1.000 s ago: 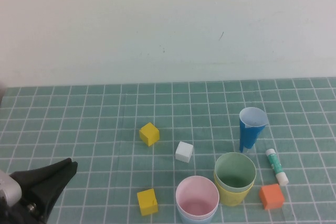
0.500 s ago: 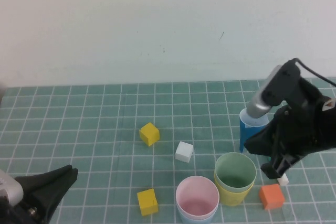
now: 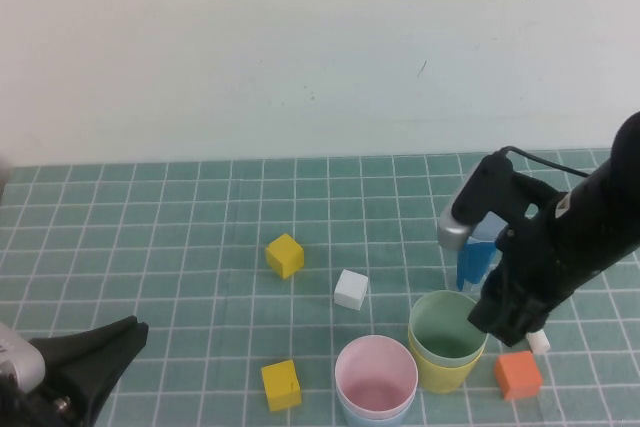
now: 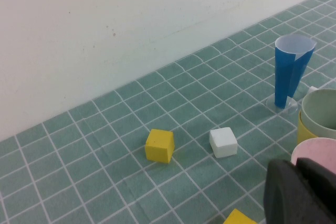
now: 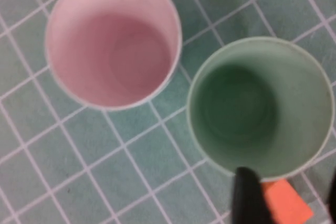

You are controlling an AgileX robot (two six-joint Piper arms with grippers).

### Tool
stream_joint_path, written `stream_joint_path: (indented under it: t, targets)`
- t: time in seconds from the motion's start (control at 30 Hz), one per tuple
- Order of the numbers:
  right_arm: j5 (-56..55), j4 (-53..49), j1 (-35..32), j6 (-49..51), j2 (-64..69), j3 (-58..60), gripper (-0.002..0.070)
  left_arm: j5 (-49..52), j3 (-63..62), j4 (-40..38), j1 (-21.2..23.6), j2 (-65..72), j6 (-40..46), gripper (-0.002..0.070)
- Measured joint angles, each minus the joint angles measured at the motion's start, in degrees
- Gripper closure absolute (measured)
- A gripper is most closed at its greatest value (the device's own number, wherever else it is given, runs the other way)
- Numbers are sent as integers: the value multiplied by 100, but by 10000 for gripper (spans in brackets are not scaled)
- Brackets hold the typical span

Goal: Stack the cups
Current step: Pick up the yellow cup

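The right hand (image 3: 508, 322) hangs over the near-right part of the worktop (image 3: 180, 237), just above the right rim of the green cup (image 3: 447, 325). Its fingers (image 5: 247, 195) are spread apart and hold nothing; one dark finger shows at the green cup's rim, with the orange cube (image 3: 517, 374) between the two. The green cup sits nested inside the yellow cup (image 3: 440, 372). Just to their left, the pink cup (image 3: 375, 375) sits nested inside the light blue cup (image 3: 352, 414); the two pairs stand close side by side. Behind them stands a narrow dark-blue cup (image 3: 475, 259), partly hidden by the right arm. The left hand (image 3: 95, 357) hangs well above the near-left corner, closed and empty. Two yellow cubes (image 3: 284, 255) and a white cube (image 3: 350, 289) lie scattered left of the cups.
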Motion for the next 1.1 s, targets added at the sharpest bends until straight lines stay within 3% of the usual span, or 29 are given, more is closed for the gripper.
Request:
stream_joint_path:
  t: [0.1,0.2,0.6,0.77,1.1]
  targets:
    - [-263,0,0,445,193,0,218,27,0,0,0,0,0,677]
    - [-506,-2,0,868,371,0,131,38,0,0,0,0,0,677]
    - [-1241,-12,0,1276,1102,0,107,74,0,0,0,0,0,677]
    - [-1289,-12,0,1276,1351,-9,204,96,0,0,0,0,0,677]
    - [-1322,-12,0,985,1623,-23,618,96,0,0,0,0,0,677]
